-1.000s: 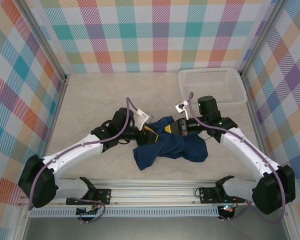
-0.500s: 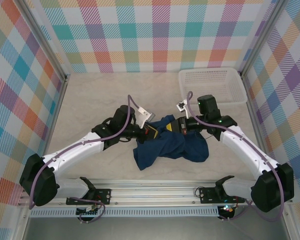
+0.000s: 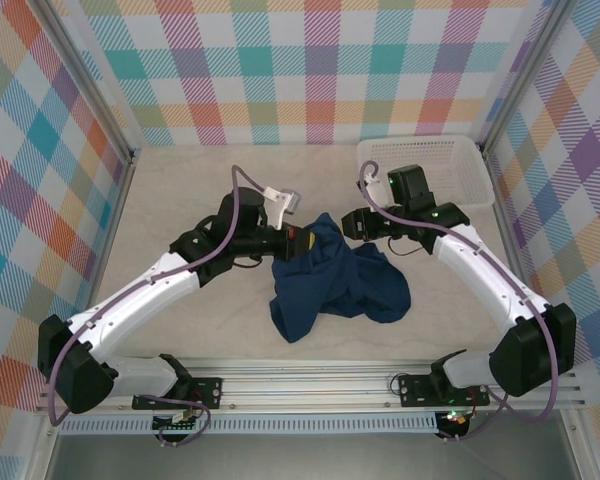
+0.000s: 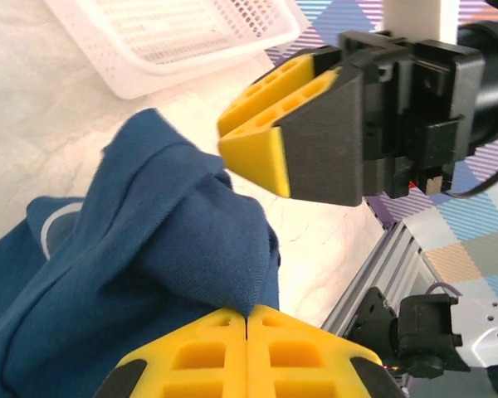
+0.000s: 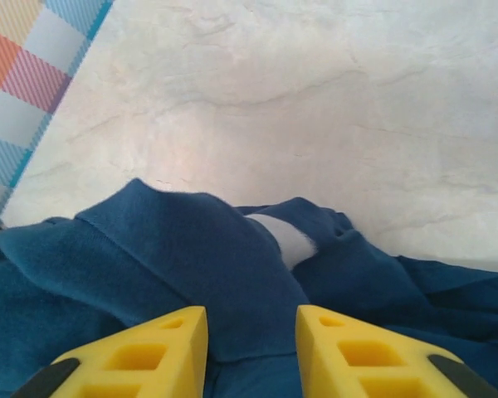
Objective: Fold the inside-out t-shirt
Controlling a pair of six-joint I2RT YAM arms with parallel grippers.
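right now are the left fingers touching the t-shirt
Touching. The left wrist view shows the left fingers shut together, with a fold of the navy t-shirt running down into the seam at their tips.

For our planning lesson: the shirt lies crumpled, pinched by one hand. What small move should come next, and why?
Probably the right hand should dip and close on the shirt just below it. The left hand is shut on a fold of it, the right hand is open and holds nothing, and a crumpled shirt needs two grips to spread.
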